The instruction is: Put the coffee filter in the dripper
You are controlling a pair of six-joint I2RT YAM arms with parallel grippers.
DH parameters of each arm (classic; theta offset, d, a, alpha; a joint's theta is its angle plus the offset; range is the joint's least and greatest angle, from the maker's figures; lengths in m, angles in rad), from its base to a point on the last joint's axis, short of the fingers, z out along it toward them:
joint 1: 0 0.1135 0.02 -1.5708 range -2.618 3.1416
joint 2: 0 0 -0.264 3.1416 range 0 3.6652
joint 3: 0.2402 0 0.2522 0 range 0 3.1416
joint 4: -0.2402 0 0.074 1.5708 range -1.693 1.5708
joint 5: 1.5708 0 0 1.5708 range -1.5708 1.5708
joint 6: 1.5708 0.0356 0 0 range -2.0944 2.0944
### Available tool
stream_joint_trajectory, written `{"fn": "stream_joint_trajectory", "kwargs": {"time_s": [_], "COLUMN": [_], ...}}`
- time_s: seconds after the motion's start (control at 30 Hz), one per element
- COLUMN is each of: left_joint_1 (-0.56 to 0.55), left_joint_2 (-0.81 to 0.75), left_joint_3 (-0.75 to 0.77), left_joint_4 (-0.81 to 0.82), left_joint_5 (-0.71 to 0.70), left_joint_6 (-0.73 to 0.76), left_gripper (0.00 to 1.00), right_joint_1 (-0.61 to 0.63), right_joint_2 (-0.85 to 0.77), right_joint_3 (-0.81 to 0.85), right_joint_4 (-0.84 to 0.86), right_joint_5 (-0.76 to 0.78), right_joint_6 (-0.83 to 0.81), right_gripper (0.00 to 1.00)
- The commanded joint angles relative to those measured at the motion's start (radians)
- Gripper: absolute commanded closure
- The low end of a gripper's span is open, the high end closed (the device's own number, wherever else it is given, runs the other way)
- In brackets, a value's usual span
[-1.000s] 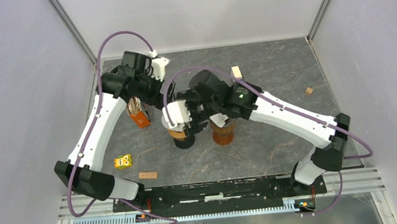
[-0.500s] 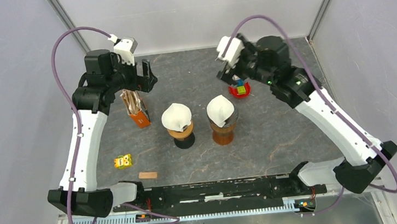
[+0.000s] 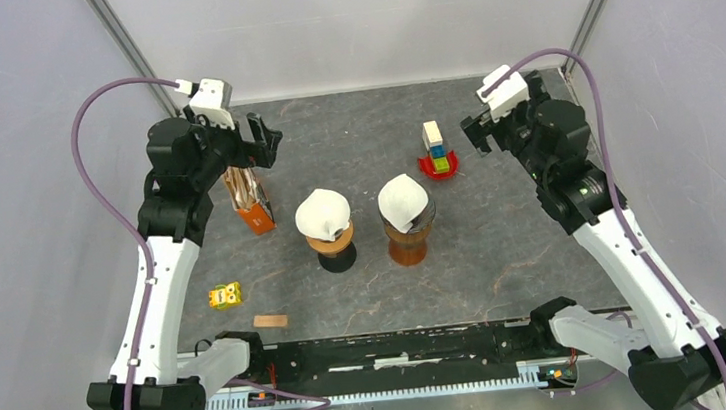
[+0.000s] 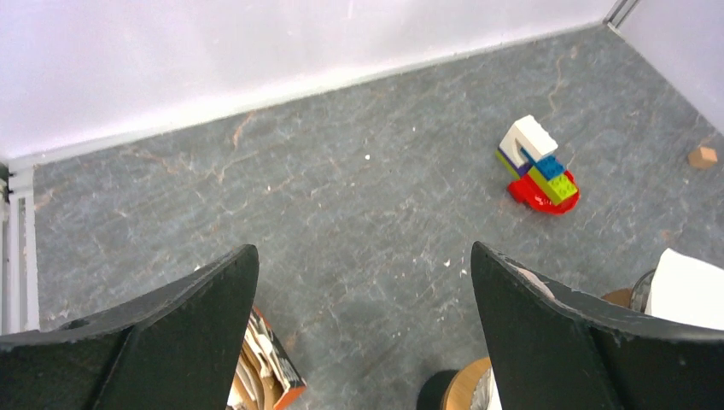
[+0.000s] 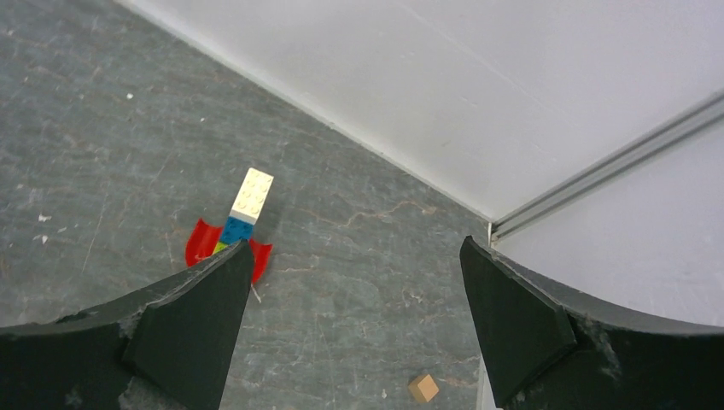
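Bench (image 3: 504,252): dark grey, stone-look with pale veins, scuffed. Pale walls (image 3: 351,15) on 3 sides, with 2 metal posts (image 3: 128,47) at the far corners.

Left to right:
- Left gripper (image 3: 267,139) is raised over the far-left part of the bench, wide open, nothing between its fingers.
- An orange packet (image 3: 250,204) stands just under it, its top open.
- Yellow toy (image 3: 225,296) and a flat wooden block (image 3: 271,320) lie near the front left.
- Left dripper (image 3: 333,243), on a black base, holds the left coffee filter (image 3: 323,212).
- Just beside it but apart, the right dripper (image 3: 409,241), amber, holds the right coffee filter (image 3: 403,199).
- Both filters sit narrow end down in the dripper mouth, wide white end up above the rim, and each top comes to a peak toward the far right. The long axis looks near upright, but the exact tilt cannot be told from above.
- A brick stack (image 3: 436,150) on a red base stands far right of centre.
- Right gripper (image 3: 473,136) is raised beside that stack, wide open, holding nothing.
- A small wooden cube (image 5: 424,387) lies near the right wall.
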Motion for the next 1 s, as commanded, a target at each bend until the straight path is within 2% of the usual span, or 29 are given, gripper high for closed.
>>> {"fn": "stream_joint_trajectory", "kwargs": {"time_s": [0.0, 0.33, 0.97], "left_joint_1": [0.008, 0.008, 0.007], "left_joint_2": [-0.023, -0.035, -0.021], "left_joint_3": [0.004, 0.047, 0.045], "left_joint_4": [0.124, 0.012, -0.013], "left_joint_5": [0.011, 0.017, 0.046], "left_joint_6": [-0.057, 0.055, 0.057], "left_gripper": [0.00, 0.00, 0.00], "right_joint_1": [-0.034, -0.067, -0.101], "right_joint_2": [-0.058, -0.052, -0.038], "right_joint_3": [-0.029, -0.037, -0.039], "right_joint_4": [0.105, 0.106, 0.108], "right_joint_5": [-0.017, -0.064, -0.107], "right_joint_6": [0.054, 0.094, 0.127], "right_gripper": [0.02, 0.02, 0.02]}}
